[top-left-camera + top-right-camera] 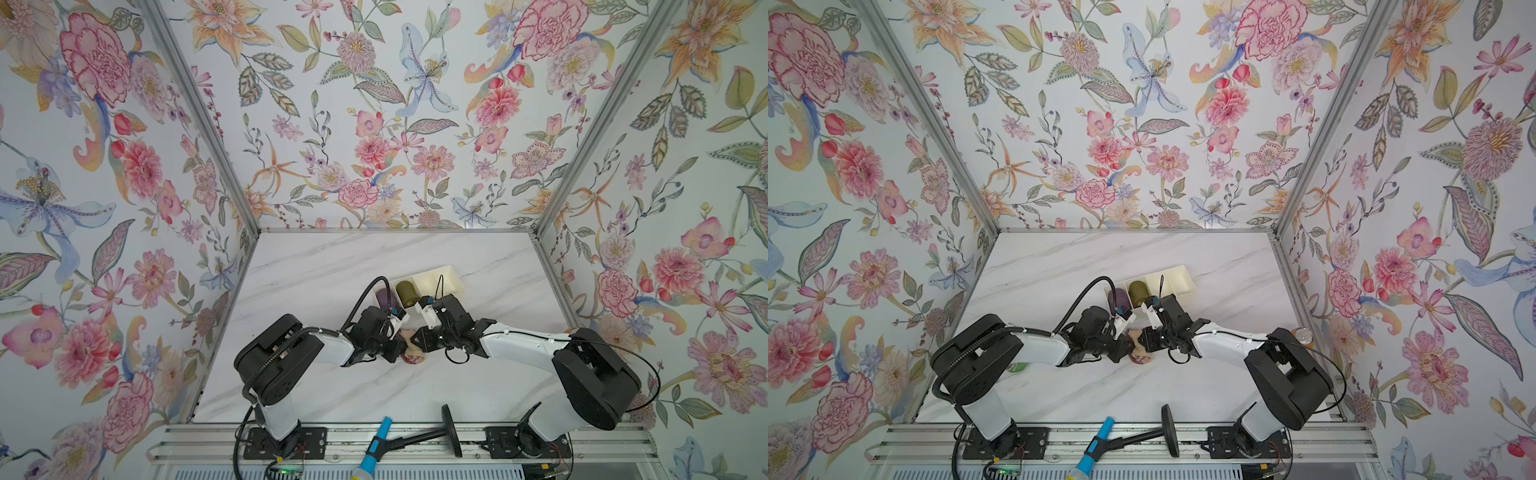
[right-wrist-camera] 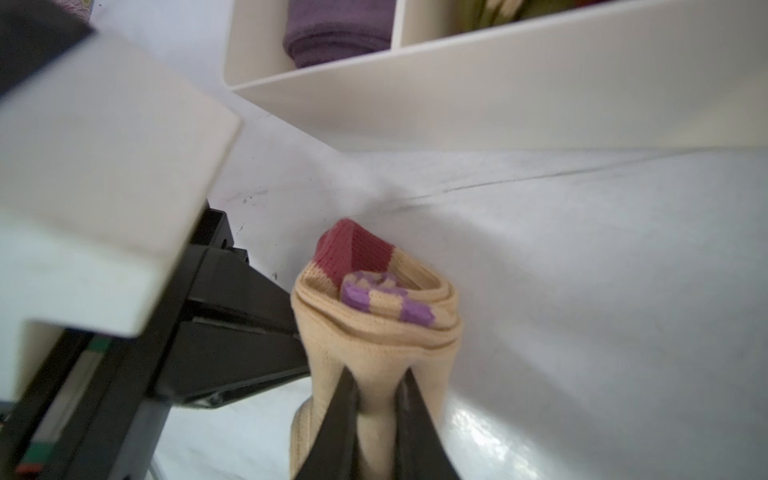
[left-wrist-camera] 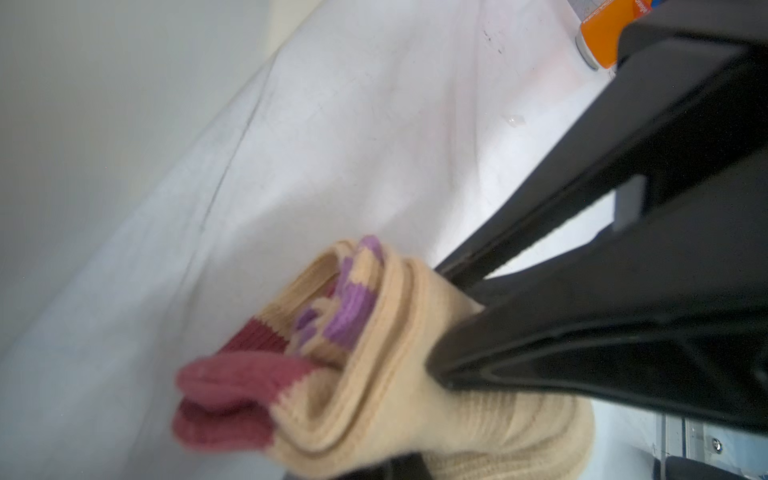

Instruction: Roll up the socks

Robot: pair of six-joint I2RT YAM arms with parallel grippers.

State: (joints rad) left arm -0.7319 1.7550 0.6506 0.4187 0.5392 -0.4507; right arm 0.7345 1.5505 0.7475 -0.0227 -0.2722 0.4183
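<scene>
My right gripper is clamped on the socks. Both black fingers pinch a fold of peach knit, with only a narrow gap and fabric bulging out on either side. The left wrist view agrees: the same two jaws nip the side of the roll.

My left gripper is clenched tight, jaws together with only a seam showing. Its tips go in behind the side of the roll. It touches the roll, but I can't tell whether any fabric is caught.

The socks are one rolled bundle in the middle of the table, between my two grippers. They sit near the cream divider tray but apart from it. I can't tell whether the bundle rests on the surface or hangs just off it.

In both top views the socks have their long axis running roughly from the near rail side toward the tray, with a maroon-tinged end on the near side. The right wrist view shows the end toward the tray as an open spiral, with purple stripes coiled inside and a maroon patch at the edge.

The tray holds a purple sock roll in its end compartment and an olive roll in the next.
</scene>
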